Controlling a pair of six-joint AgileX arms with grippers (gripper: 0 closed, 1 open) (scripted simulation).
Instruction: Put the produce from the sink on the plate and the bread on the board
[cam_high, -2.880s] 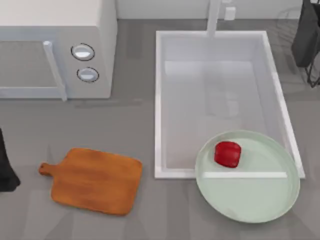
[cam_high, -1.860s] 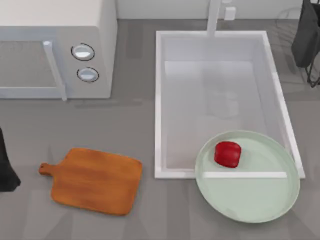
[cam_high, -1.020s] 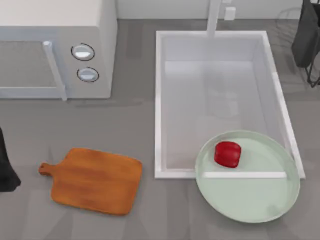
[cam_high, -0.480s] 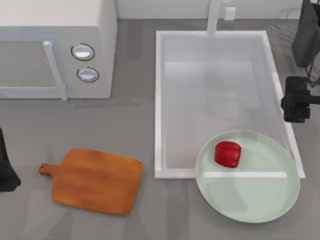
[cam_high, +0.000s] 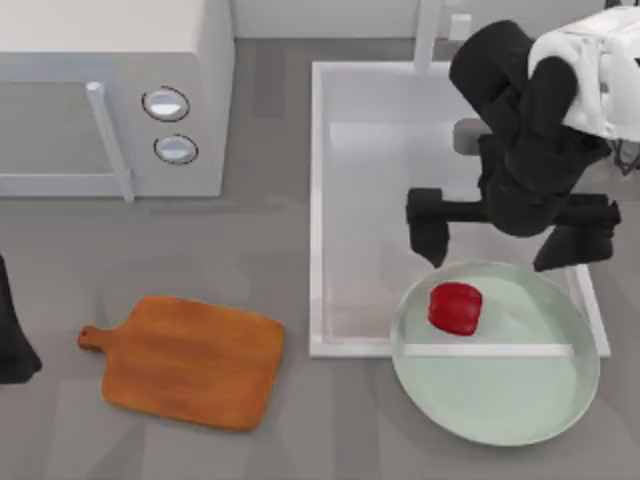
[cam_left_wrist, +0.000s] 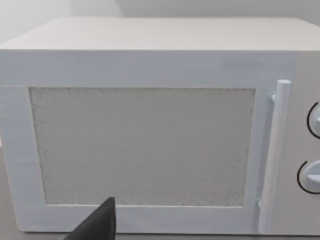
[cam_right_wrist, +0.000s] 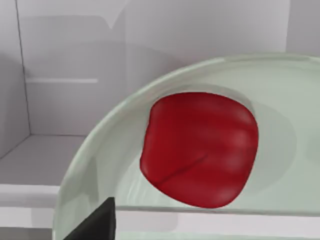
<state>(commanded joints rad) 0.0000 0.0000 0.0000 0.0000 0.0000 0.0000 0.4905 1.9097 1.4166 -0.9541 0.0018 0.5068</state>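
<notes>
Swinging in over the sink (cam_high: 320, 200), the right gripper (cam_high: 510, 235) now hangs jaws apart above the produce (cam_high: 456, 307).

Task items as found: produce, plate, sink, board.

Glossy red produce (cam_high: 455, 307) sits on the pale green plate (cam_high: 520, 405), toward its upper-left part. The plate overlaps the white-rimmed sink's (cam_high: 316, 200) lower right corner, with the rim's front edge showing across it. The orange-brown board (cam_high: 190, 362) lies bare at the table's lower left, its knob handle pointing left.
</notes>
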